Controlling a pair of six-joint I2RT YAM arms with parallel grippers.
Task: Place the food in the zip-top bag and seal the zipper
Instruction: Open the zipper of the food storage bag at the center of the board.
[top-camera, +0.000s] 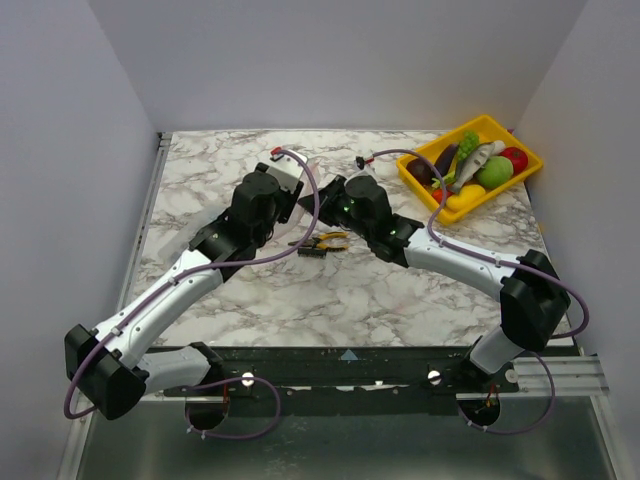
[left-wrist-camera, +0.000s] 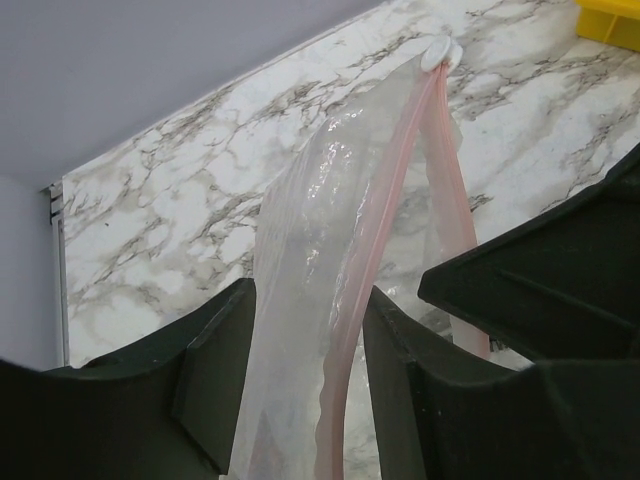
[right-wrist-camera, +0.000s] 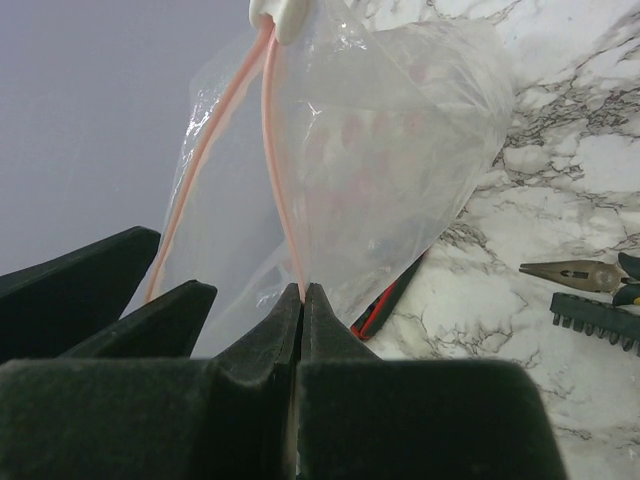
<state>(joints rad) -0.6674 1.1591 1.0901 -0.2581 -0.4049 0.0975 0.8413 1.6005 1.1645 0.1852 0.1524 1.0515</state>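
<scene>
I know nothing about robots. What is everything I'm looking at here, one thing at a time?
Table: one, grey-veined marble, under everything.
Tray: one, yellow, far right corner.
Toy food: several pieces, purple, green, whitish, red, yellow, in the tray.
Zip-top bag: one, clear with pink strip, between both arms' jaws.
Pliers: one, yellow-handled, mid-table.
Dark ridged block: one, beside the pliers.
Red-and-black tool: one, by the bag.
Left arm: one, white and black, jaws apart round the bag.
Right arm: one, same colours, jaws shut on the pink strip.

no readable text, labels or numbers anywhere
</scene>
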